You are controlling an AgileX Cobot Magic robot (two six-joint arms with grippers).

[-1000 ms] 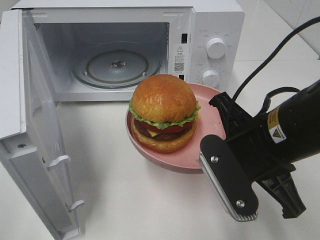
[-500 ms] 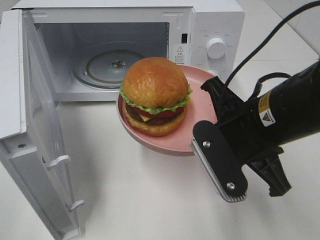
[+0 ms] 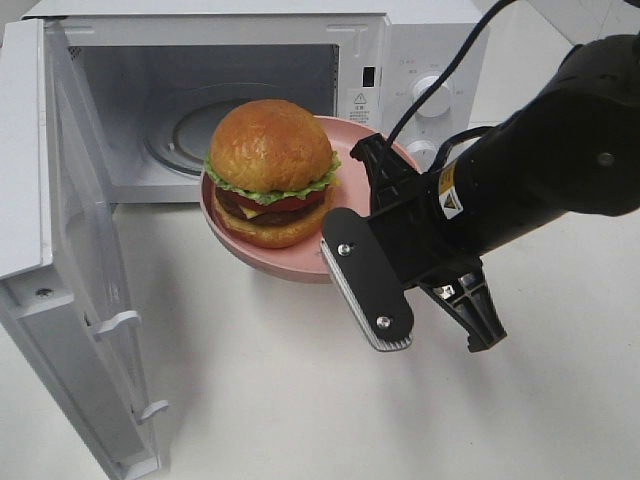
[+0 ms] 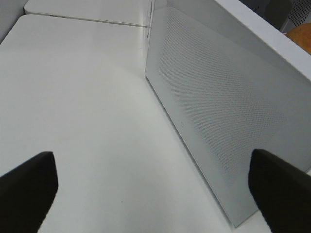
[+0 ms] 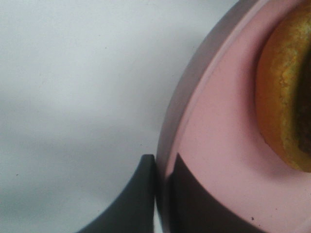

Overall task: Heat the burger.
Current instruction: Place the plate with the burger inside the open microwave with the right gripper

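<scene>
The right gripper (image 5: 164, 170) is clamped shut on the near right rim of the pink plate (image 3: 290, 265), one finger above the rim and one below. The burger (image 3: 270, 165) sits upright on that plate, slightly left of its middle.

Over the last second the plate and burger have travelled left and away from the camera. A moment ago they were in front of the control panel; now they hang above the table (image 3: 300, 400), just in front of the microwave (image 3: 430, 60) opening. The plate's far edge is already close to the threshold. The door (image 3: 80, 250) stands wide open on the left, and the glass turntable (image 3: 190, 135) inside is bare.

The carry looks nearly done. What is left is likely to push the plate further in, set it on the turntable, let go and shut the door.

The left gripper (image 4: 153, 184) is spread wide and holds nothing, waiting by the outer face of the open door.
</scene>
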